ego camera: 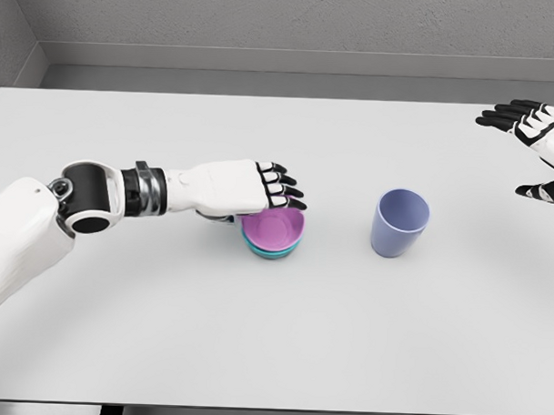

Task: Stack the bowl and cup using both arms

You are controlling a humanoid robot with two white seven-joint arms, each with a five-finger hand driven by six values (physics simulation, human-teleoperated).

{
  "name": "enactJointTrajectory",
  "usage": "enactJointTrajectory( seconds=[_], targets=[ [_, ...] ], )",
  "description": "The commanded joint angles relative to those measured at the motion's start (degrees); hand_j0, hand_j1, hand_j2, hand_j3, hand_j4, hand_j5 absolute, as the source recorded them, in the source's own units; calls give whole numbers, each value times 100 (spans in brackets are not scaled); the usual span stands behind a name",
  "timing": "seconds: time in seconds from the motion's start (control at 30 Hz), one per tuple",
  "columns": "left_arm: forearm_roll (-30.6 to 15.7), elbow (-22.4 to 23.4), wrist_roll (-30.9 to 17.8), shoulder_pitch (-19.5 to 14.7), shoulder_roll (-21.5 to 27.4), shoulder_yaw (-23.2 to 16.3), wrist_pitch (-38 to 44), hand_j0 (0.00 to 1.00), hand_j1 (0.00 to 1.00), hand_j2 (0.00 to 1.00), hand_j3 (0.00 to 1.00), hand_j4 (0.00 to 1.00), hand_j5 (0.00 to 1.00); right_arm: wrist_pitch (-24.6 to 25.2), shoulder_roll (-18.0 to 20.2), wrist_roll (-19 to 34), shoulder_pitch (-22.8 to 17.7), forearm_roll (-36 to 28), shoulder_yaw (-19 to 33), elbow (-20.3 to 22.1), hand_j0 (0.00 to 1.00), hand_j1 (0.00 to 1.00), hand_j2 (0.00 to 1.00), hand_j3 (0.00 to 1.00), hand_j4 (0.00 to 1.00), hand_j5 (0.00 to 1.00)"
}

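A pink bowl [274, 233] sits nested in a teal bowl [268, 253] near the table's middle, tipped a little to the right. My left hand [285, 193] reaches in from the left, its fingers stretched out over the pink bowl's back rim, not gripping it. A lavender-blue cup [400, 223] stands upright to the right of the bowls, apart from them. My right hand [534, 135] hovers at the far right edge, above and right of the cup, fingers spread and holding nothing.
The white table [272, 344] runs to a grey back wall. Bare surface lies in front of the bowls and between bowls and cup.
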State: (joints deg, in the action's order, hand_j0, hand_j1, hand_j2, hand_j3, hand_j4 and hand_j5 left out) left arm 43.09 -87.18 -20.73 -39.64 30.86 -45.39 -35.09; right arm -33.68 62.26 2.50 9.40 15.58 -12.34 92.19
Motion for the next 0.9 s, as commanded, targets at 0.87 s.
enactJointTrajectory(
  seconds=[0.87],
  targets=[
    [-1998,1661,34,264,1765,1252,9,100,100,100,100,100,100,239,-241,2105,826,-28,-58,334,100,100,100,100,100,100]
  ],
)
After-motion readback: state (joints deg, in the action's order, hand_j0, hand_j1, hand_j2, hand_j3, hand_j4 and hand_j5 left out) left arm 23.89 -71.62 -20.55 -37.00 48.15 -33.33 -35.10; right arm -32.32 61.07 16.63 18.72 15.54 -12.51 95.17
